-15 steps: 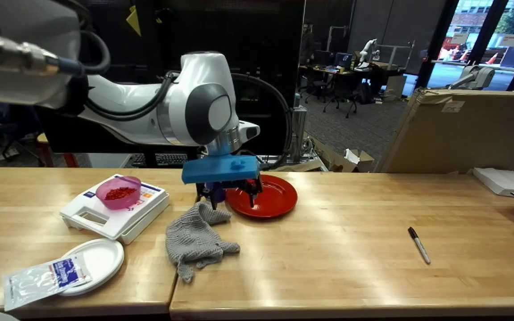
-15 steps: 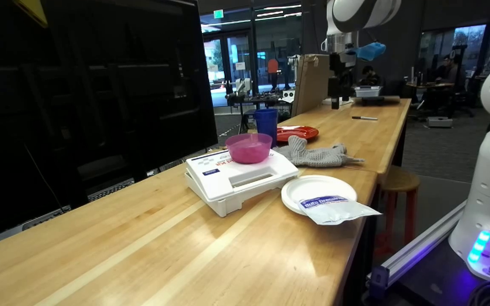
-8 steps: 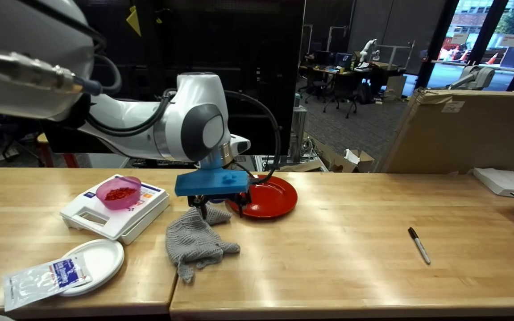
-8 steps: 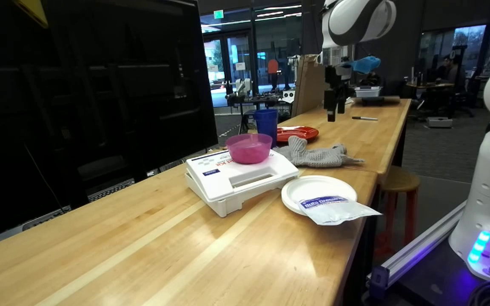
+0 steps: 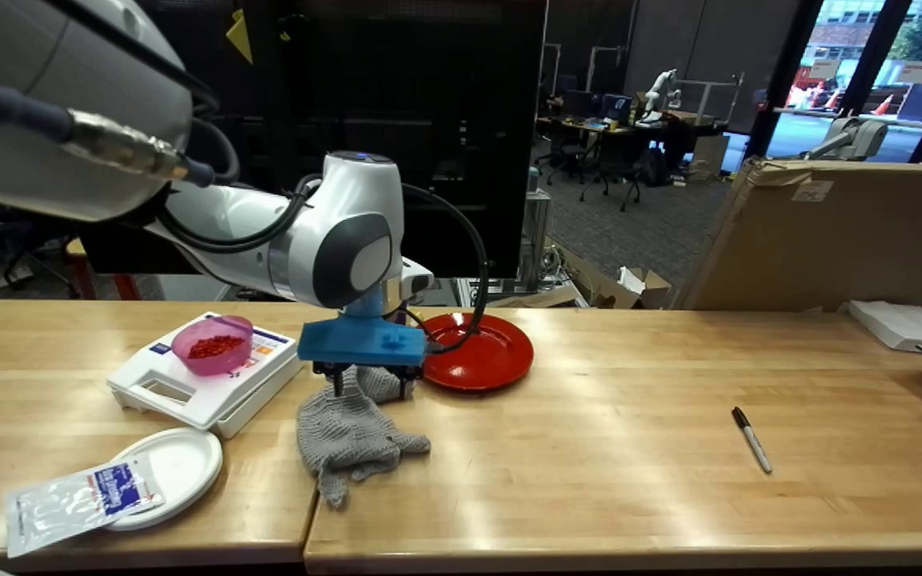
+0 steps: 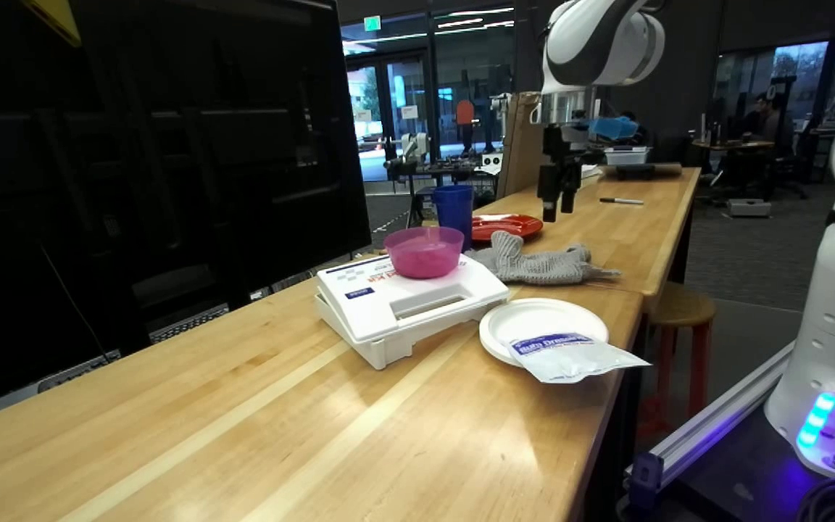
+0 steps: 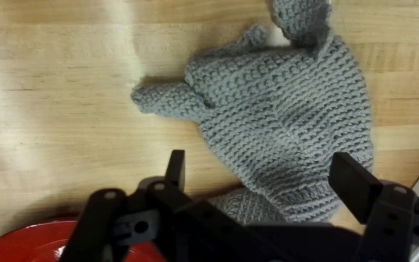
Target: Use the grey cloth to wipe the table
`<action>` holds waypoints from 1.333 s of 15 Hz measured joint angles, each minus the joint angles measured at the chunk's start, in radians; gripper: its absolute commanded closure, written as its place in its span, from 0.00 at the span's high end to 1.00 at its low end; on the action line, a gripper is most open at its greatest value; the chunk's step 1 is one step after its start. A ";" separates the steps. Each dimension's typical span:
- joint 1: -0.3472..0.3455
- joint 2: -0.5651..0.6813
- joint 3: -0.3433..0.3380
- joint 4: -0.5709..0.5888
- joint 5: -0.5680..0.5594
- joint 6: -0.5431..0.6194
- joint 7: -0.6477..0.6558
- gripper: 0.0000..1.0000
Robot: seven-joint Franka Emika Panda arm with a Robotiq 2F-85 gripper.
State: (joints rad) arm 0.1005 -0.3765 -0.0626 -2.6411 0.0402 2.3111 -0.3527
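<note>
In an exterior view the table (image 5: 589, 448) is bright, with pale glare to the right of the cloth (image 5: 353, 436); the screen (image 5: 461, 80) behind the cloth is almost black, and daylight shows in windows (image 5: 841, 32) far beyond the cloth. In the wrist view glare washes out the table left of the cloth, soft shadows hug its edges, and the gripper (image 7: 258, 165) over it looks dark and slightly blurred.
</note>
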 measured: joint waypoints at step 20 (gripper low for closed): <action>0.067 0.047 0.107 0.297 0.134 -0.193 0.090 1.00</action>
State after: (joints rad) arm 0.1672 -0.3298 0.0444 -2.3445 0.1740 2.1182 -0.2630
